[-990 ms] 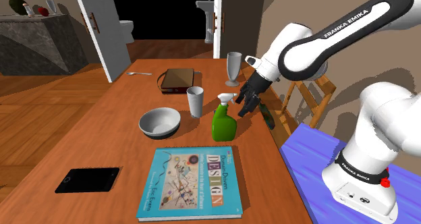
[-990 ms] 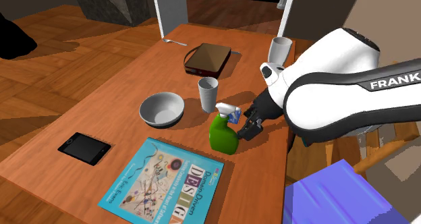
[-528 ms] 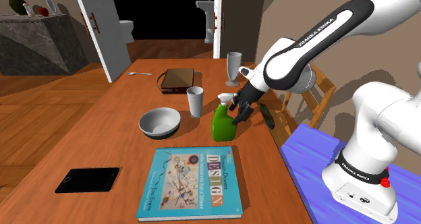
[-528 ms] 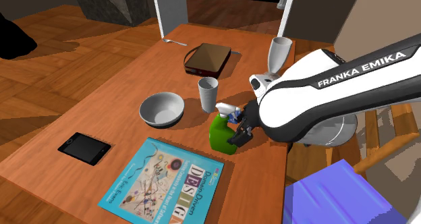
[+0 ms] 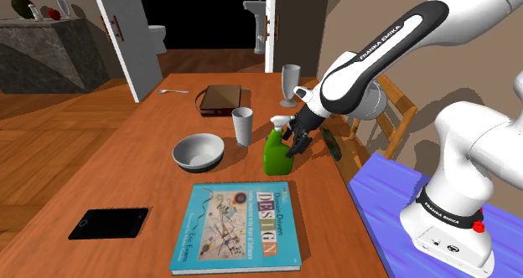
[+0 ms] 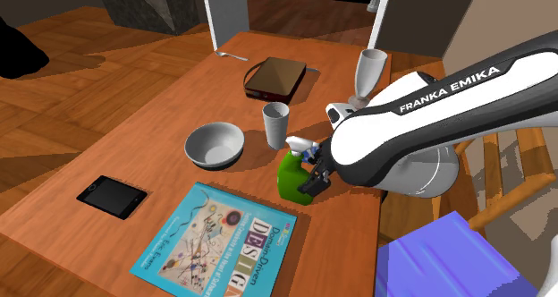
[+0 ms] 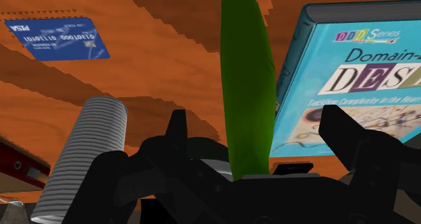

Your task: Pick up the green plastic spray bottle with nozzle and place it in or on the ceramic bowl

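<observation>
Near the wooden table's (image 5: pixel 126 163) robot-side edge, the black gripper (image 5: pixel 292 144) is straddling the green plastic spray bottle (image 5: pixel 275 157), fingers (image 7: pixel 337 131) wide apart.

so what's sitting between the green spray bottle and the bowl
Bare tabletop runs between the green spray bottle and the bowl in the shoulder view; the ribbed cup stands just beyond that stretch.

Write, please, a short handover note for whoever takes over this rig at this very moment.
The gripper is open, one finger on each side of the green spray bottle, not touching it.
The bottle stands upright on the table, apart from the grey bowl, on the shoulder view's right of it. The bowl is empty.
Done: gripper lined up around the bottle; no grasp yet.
Left: close on the bottle, lift it, carry it over and set it in the bowl.
</observation>
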Robot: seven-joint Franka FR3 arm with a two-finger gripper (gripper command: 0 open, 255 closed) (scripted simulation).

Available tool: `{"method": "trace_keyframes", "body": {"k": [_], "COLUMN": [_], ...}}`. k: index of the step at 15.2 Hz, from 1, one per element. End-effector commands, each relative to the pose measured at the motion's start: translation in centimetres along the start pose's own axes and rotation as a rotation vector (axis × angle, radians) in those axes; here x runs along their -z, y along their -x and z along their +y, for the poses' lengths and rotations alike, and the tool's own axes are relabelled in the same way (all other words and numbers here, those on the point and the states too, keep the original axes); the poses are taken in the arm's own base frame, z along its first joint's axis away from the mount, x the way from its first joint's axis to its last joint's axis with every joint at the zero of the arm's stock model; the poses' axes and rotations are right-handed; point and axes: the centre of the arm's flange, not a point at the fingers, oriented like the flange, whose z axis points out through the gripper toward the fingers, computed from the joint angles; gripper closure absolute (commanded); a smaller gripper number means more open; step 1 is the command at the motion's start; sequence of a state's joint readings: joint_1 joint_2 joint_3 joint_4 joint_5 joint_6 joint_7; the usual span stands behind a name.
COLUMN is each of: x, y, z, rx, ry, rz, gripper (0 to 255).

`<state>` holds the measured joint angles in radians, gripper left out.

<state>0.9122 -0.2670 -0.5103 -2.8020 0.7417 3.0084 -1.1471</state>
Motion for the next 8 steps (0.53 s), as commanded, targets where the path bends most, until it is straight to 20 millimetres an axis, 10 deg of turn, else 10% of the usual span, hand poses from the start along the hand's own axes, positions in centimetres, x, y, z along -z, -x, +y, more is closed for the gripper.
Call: {"method": "trace_keyframes", "body": {"k": [1,2,8], "x": [0.0,0.0,0.01], "y": [0.0,0.0,-0.01], "z": [0.0,0.0,0.0], "rx": [0.0,0.0,0.0], "ry": [0.0,0.0,0.0], "rz": [0.0,0.0,0.0], "gripper": [0,255,255]}}
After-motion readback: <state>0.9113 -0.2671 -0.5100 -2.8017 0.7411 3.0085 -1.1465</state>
